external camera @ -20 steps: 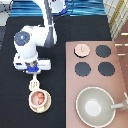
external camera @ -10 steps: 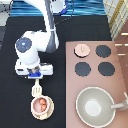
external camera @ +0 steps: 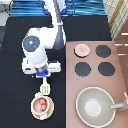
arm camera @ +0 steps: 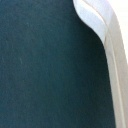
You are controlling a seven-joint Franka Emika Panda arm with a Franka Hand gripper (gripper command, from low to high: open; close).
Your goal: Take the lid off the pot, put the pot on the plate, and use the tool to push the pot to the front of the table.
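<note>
The pot (external camera: 41, 103) sat on the plate (external camera: 33, 111) near the bench's (external camera: 15, 90) exterior-view bottom, spatula (external camera: 45, 89) head just above it. Risk, as I read it: an off-centre shove could slide the pot off the plate or tip it. The tool (external camera: 44, 75) hung over the bench, pinching the spatula's handle. The lid (external camera: 82, 49) lay on the stove (external camera: 90, 57).
</note>
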